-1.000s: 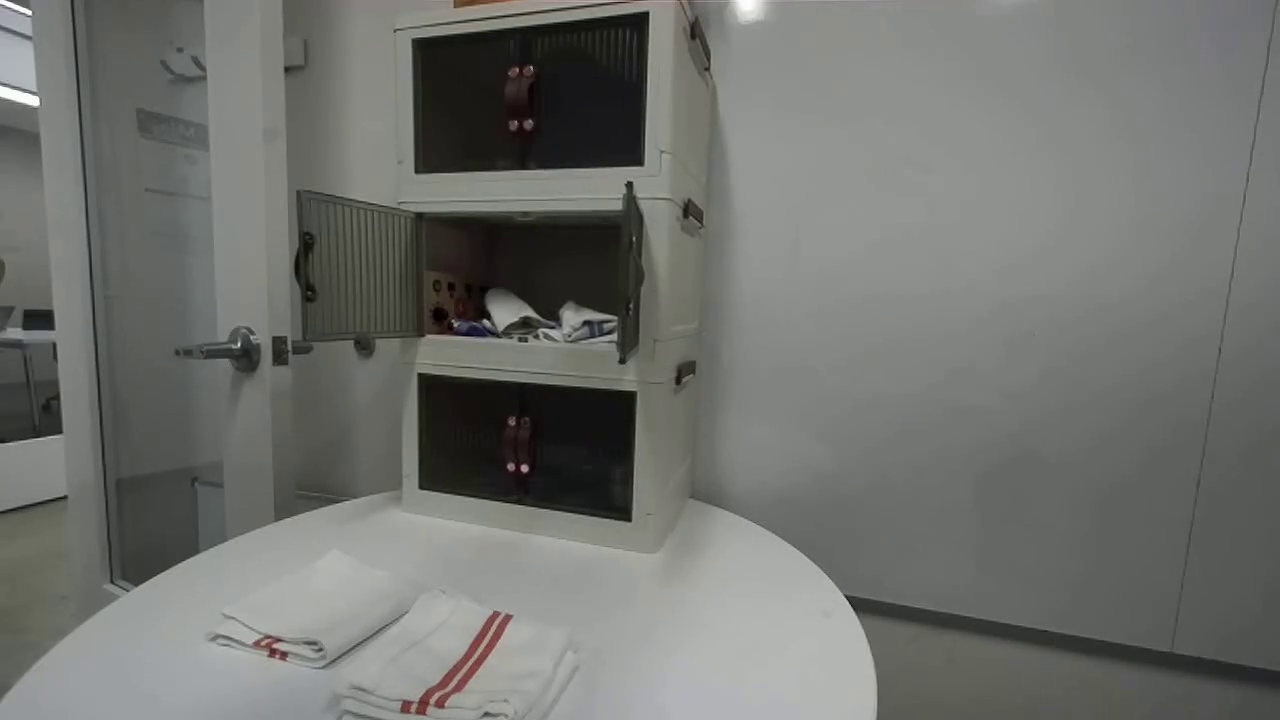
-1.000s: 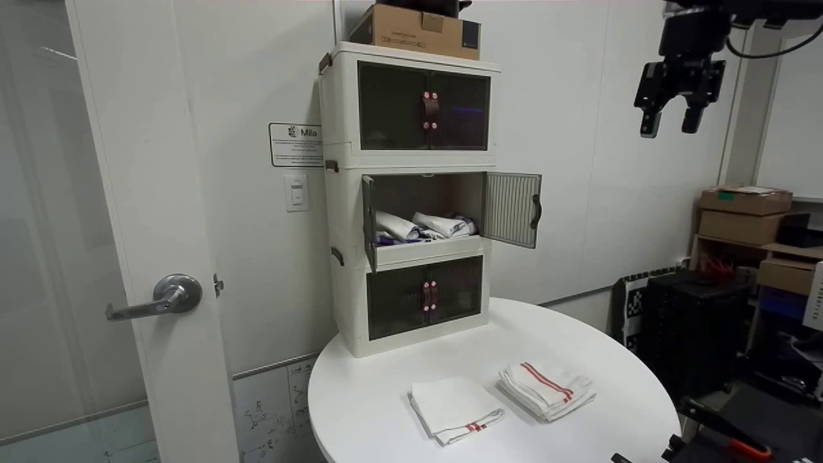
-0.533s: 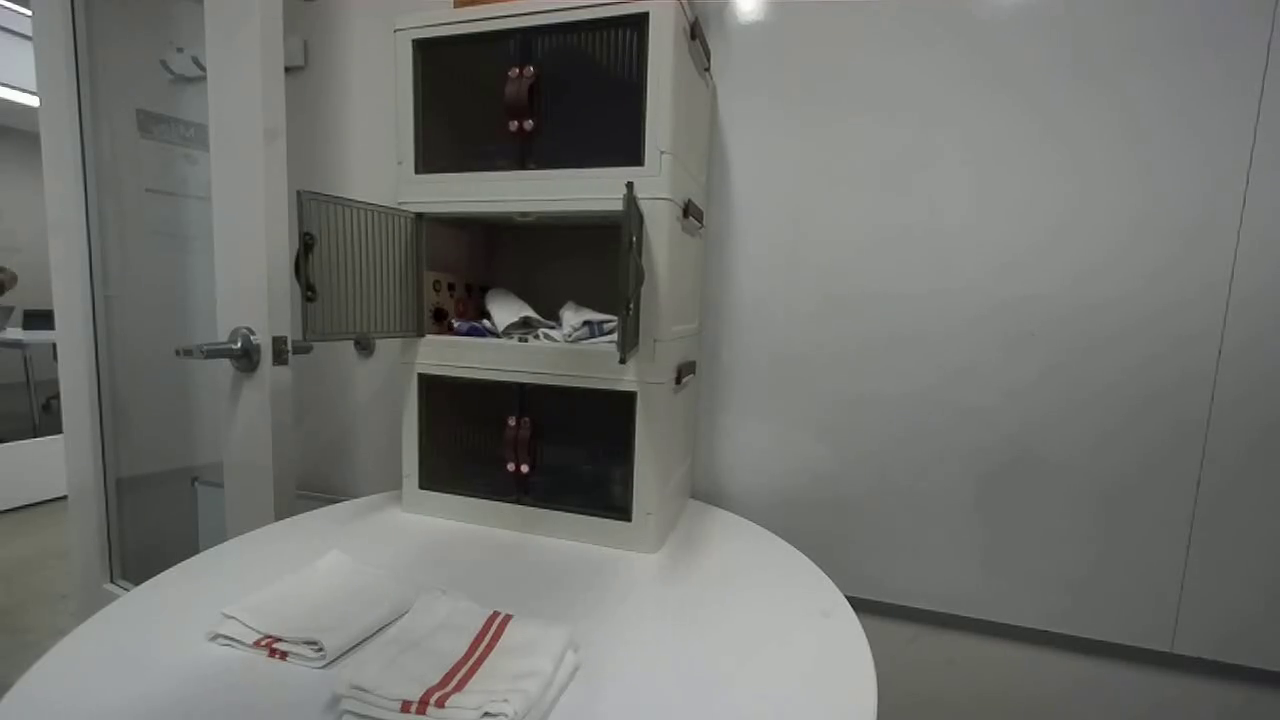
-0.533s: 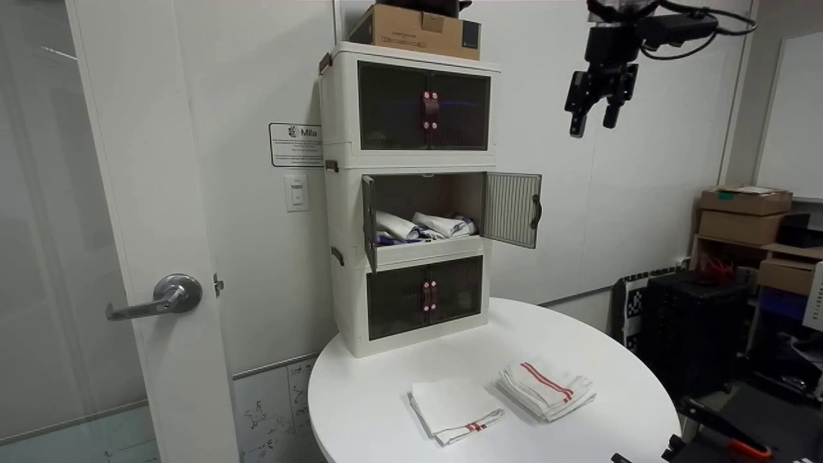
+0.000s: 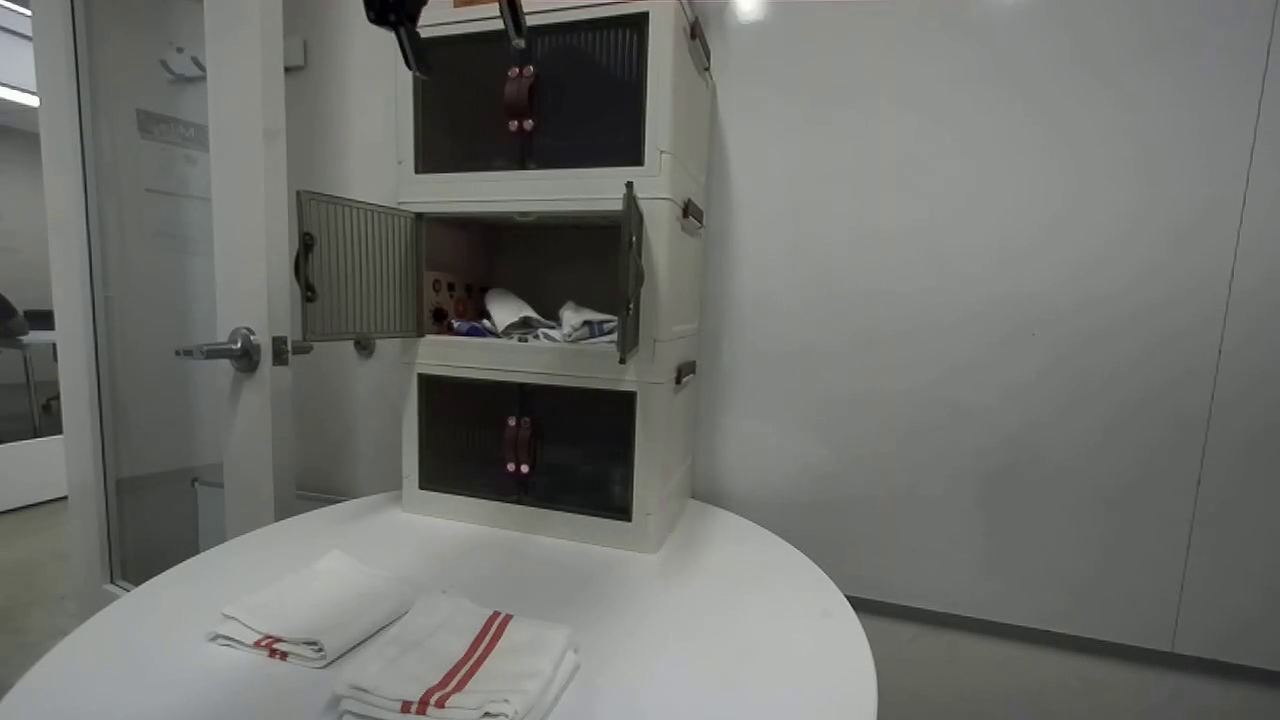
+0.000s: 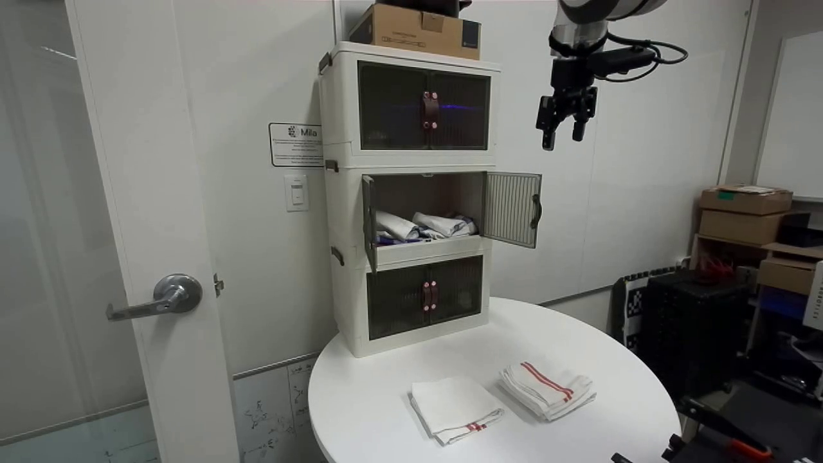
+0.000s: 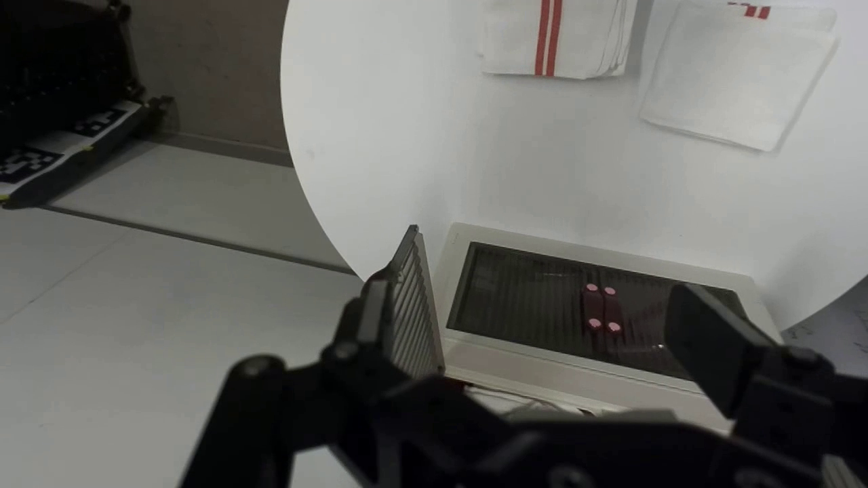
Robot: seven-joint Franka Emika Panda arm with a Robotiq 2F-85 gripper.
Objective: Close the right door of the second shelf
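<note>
Bringing the wide-spread, empty hand (image 6: 564, 136) from two to one o'clock of the outswung right door (image 6: 512, 209) in an exterior view, I judged the push near.

In an exterior view, the white sign (image 6: 296, 145) on the wall (image 6: 251, 244) says "Mila". The words under that are too tiny to read. So are the print on the cardboard box (image 6: 411, 32) and the scribbles on the whiteboard (image 6: 263, 411).
</note>
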